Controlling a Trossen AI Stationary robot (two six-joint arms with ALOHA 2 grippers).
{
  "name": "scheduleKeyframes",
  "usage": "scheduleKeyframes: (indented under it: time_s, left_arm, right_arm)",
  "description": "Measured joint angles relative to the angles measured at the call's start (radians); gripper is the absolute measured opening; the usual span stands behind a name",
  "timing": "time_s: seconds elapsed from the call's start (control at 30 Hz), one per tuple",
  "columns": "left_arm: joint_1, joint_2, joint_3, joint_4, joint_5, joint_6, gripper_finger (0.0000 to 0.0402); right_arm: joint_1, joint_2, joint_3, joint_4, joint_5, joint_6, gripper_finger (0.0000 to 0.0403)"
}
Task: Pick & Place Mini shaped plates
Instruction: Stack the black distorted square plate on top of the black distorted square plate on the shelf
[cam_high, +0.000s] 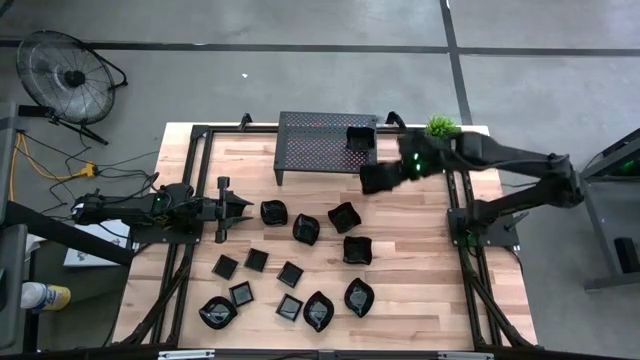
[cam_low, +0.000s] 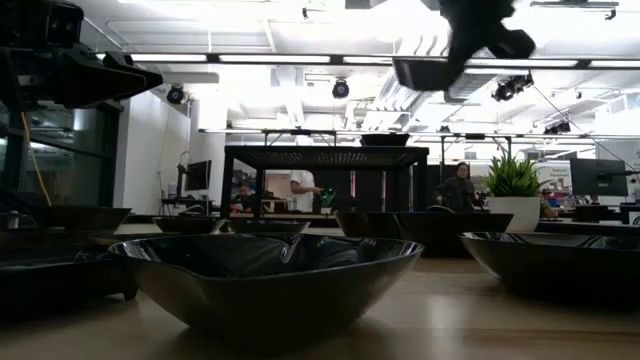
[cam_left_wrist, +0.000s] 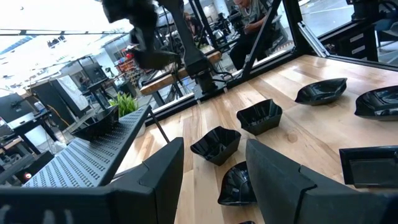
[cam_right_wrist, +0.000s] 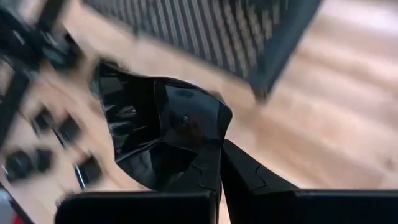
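My right gripper (cam_high: 392, 174) is shut on a wavy-edged black mini plate (cam_high: 377, 177) held in the air just in front of the black perforated rack (cam_high: 310, 150); the plate also shows in the right wrist view (cam_right_wrist: 155, 127) and high up in the low view (cam_low: 430, 72). One mini plate (cam_high: 360, 137) rests on the rack's right end. Several more mini plates (cam_high: 300, 270) lie on the wooden table. My left gripper (cam_high: 243, 206) is open and empty at the table's left, level, pointing toward the plates. My right gripper pinches the plate's rim (cam_right_wrist: 208, 146) between its two fingers, at the edge facing the table's right side. The fingers come from the right, slanting down. The plate is lifted clear of the table and tilted.
A potted green plant (cam_high: 441, 127) stands at the far right corner by the rack. The arms' black frames (cam_high: 465, 230) run along both table sides. Bare wood lies between the rack and the plates (cam_high: 320, 195). People sit in the room beyond.
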Motion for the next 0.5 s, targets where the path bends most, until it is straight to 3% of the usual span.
scheduleKeyframes:
  time_s: [0.2,0.5]
  left_arm:
    - [0.0,0.0,0.0,0.0,0.0,0.0,0.017]
    - [0.0,0.0,0.0,0.0,0.0,0.0,0.017]
  right_arm:
    - [-0.161,0.0,0.033,0.177,-0.076,-0.111,0.0]
    - [-0.411,0.076,0.033,0.368,-0.368,-0.153,0.0]
